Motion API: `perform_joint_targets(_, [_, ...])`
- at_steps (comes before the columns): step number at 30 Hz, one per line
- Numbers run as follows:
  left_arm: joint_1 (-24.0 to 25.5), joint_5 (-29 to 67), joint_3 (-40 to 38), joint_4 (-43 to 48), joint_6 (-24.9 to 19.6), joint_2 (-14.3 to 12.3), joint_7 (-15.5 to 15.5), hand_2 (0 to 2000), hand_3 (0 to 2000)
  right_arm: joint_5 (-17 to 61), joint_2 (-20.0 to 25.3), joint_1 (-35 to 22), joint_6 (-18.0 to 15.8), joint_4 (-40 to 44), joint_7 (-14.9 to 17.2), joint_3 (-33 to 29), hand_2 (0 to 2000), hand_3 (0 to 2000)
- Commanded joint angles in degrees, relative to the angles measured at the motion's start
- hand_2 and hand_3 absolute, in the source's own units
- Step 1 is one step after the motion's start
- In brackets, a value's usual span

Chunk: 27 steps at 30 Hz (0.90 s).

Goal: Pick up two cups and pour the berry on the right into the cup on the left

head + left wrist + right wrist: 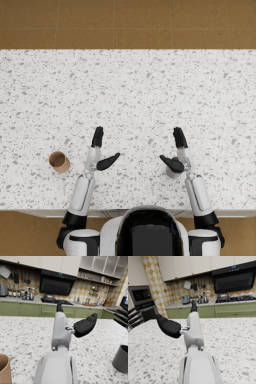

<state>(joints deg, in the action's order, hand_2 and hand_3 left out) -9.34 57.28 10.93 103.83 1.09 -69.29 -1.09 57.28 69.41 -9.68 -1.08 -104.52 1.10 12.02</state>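
We see a brown cup (59, 161) standing upright on the speckled bench (130, 90), just outside our left hand (100, 152), which is spread wide and holds nothing. A grey cup (172, 173) sits under our right hand (177, 152), also spread, not gripping. The brown cup looks empty; we cannot tell the grey cup's contents.

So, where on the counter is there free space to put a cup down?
The wide strip of terrazzo counter beyond both hands is bare. So is the patch between left hand and right hand. It is tighter near the brown cup and the grey cup.
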Motion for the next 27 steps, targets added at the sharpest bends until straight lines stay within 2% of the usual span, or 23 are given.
perform_joint_targets(1, [0.9,0.0,-4.7,2.4,-0.3,0.2,0.3,0,0,0.0,-0.3,0.8,0.3,-2.6,-0.3,-1.1,0,0])
perform_joint_targets(6, [7.2,7.1,-8.7,7.8,-0.9,1.3,0.9,0,0,7.1,-2.9,6.9,0.9,-10.0,-0.9,-1.5,0,0])
perform_joint_targets(9, [13.1,12.0,-13.8,10.8,-1.0,1.4,1.0,0,0,12.0,-6.0,11.9,1.0,-14.4,-1.0,-1.3,0,0])
perform_joint_targets(10, [15.0,13.0,-17.4,11.8,-1.1,-0.3,1.1,0,0,13.0,-7.2,13.8,1.0,-15.3,-1.1,-1.5,0,0])
perform_joint_targets(11, [16.4,13.6,-21.9,12.7,-1.1,-2.2,1.1,0,0,13.6,-4.4,10.2,1.1,-12.1,-1.1,-1.3,0,0])
perform_joint_targets(13, [18.3,14.4,-29.2,13.2,-1.1,-5.7,1.1,0,0,14.5,-5.6,12.1,1.1,-13.6,-1.1,-1.3,0,0])
perform_joint_targets(15, [19.2,14.9,-33.8,12.3,-1.1,-7.7,1.1,0,0,14.9,-6.2,13.1,1.1,-14.3,-1.1,-1.3,0,0])
perform_joint_targets(19, [19.9,15.2,-39.7,10.5,-1.1,-9.7,1.1,0,0,15.2,-6.6,13.8,1.1,-14.9,-1.1,-1.4,0,0])
perform_joint_targets(22, [21.2,15.2,-40.7,8.9,-1.1,-10.7,1.1,0,0,15.3,-6.7,13.9,1.1,-15.0,-1.1,-1.4,0,0])
perform_joint_targets(23, [21.5,15.2,-40.8,8.6,-1.1,-11.1,1.1,0,0,15.3,-8.7,26.2,1.1,-15.2,-1.1,-14.2,0,0])
perform_joint_targets(27, [22.1,17.0,-40.5,4.2,-1.1,-11.9,1.1,0,0,15.3,-7.2,27.5,1.1,-12.4,-1.1,-16.4,0,0])
